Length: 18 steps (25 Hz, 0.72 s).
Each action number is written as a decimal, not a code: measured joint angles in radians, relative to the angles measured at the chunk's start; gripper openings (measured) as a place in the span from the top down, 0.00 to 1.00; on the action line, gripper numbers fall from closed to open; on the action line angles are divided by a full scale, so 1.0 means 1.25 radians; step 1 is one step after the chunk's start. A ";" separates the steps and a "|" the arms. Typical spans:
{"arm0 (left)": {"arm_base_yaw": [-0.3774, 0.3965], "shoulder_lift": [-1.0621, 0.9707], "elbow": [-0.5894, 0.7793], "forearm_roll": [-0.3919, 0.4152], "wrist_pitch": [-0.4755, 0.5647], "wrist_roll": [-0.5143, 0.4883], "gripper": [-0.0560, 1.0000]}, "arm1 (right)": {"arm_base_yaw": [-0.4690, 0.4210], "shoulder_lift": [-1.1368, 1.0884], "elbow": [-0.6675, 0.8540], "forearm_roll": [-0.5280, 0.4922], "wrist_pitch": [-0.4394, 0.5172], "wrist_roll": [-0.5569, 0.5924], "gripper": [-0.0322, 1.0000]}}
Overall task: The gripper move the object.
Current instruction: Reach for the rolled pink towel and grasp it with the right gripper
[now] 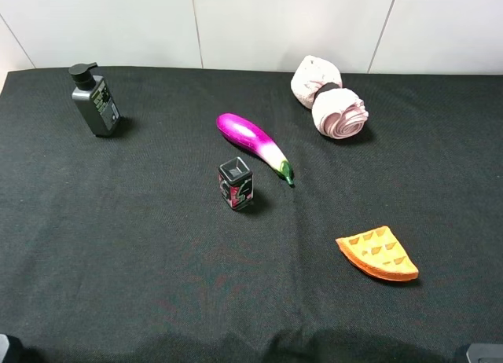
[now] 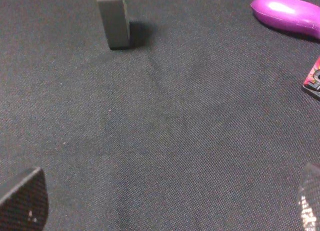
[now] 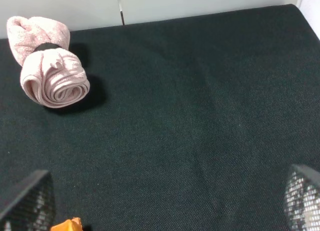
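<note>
The object, a pale pink rolled cloth bundle [image 1: 328, 97] with a dark band round its middle, lies at the back right of the black cloth, near the white wall. The right wrist view shows the bundle [image 3: 47, 61] well ahead of my right gripper [image 3: 165, 201], off to one side. That gripper's fingers stand wide apart, open and holding nothing. My left gripper [image 2: 165, 201] is open too, over bare cloth with nothing between its fingers. In the exterior high view only dark bits of the arms show at the bottom corners.
A glossy purple eggplant [image 1: 251, 143] lies mid-table, with a small black box [image 1: 236, 183] just in front of it. A grey pump bottle [image 1: 96, 101] stands at the back left. An orange waffle wedge [image 1: 378, 254] lies front right, close to my right gripper.
</note>
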State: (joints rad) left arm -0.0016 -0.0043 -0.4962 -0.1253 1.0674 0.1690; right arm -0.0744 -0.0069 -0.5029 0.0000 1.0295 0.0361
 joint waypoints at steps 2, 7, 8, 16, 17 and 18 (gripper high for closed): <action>0.000 0.000 0.000 0.000 0.000 0.000 0.00 | 0.000 0.000 0.000 0.000 0.000 0.000 0.30; 0.000 0.000 0.000 0.000 0.000 0.000 0.00 | 0.000 0.000 0.000 0.000 0.000 0.000 0.30; 0.000 0.000 0.000 0.000 0.000 0.000 0.00 | 0.000 0.000 0.000 0.000 0.000 0.000 0.30; 0.000 0.000 0.001 0.000 0.000 0.000 0.00 | 0.000 0.000 0.000 0.000 0.000 0.000 0.30; 0.000 0.000 0.001 0.000 0.000 0.000 0.00 | 0.000 0.000 0.000 0.000 0.000 0.000 0.30; 0.000 0.000 0.001 0.000 0.000 0.000 0.00 | 0.000 0.000 0.000 0.000 0.000 0.000 0.30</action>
State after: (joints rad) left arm -0.0016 -0.0043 -0.4954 -0.1253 1.0674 0.1690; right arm -0.0744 -0.0069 -0.5029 0.0000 1.0295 0.0361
